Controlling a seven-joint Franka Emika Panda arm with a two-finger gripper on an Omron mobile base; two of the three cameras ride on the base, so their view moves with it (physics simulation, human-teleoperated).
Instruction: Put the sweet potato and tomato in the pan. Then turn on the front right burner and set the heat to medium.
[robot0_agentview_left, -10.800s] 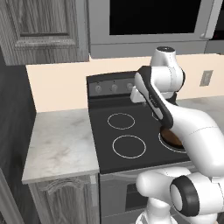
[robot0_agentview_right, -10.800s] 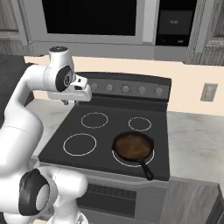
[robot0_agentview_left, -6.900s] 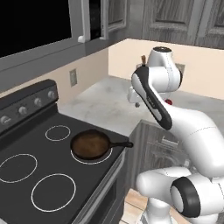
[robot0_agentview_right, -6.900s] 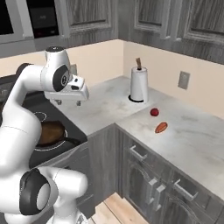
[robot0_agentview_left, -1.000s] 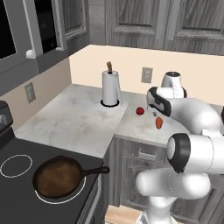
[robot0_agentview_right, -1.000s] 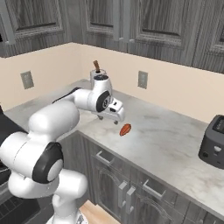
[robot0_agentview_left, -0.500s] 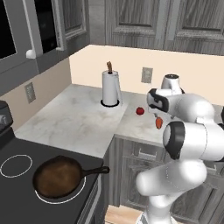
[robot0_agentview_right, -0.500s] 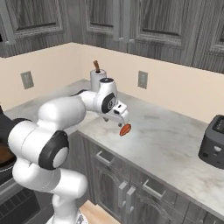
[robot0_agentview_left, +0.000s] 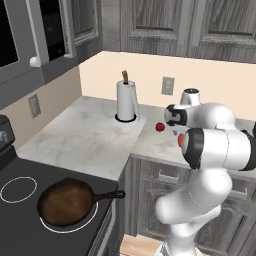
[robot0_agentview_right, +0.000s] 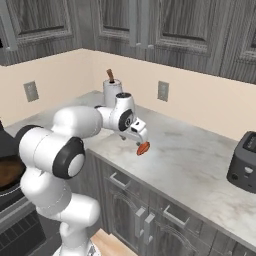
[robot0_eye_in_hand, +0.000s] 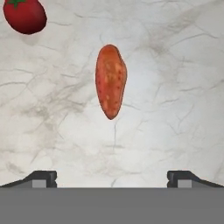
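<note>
Looking down from the hand, the sweet potato (robot0_eye_in_hand: 111, 81) lies on the pale marbled worktop (robot0_eye_in_hand: 175, 109) in the upper middle of the frame, its long axis running up and down with the tapered end toward the bottom. The tomato (robot0_eye_in_hand: 24, 15) sits in the upper left corner, apart from the sweet potato, its green stem scar just showing at the top edge. The gripper (robot0_eye_in_hand: 112, 178) hangs over the worktop with its two dark fingertips (robot0_eye_in_hand: 41, 178) spread wide at the lower left and lower right, nothing between them and neither touching the sweet potato, which lies above the gap between them. In the right base view the white arm reaches across from the left, and the gripper (robot0_agentview_right: 140, 134) sits just above the orange lump at the middle of the frame, close to the worktop's front edge; a paper towel roll (robot0_agentview_right: 111, 90) stands behind the arm, and a dark toaster (robot0_agentview_right: 244, 162) rests at the far right. In the left base view the tomato (robot0_agentview_left: 159, 127) shows right of centre, beside the arm's wrist, with the paper towel roll to its left near the wall. The pan (robot0_agentview_left: 67, 203) rests at the lower left of that view on the black stovetop, sitting on the front right burner (robot0_agentview_left: 85, 224), handle pointing right, well apart from both vegetables.
</note>
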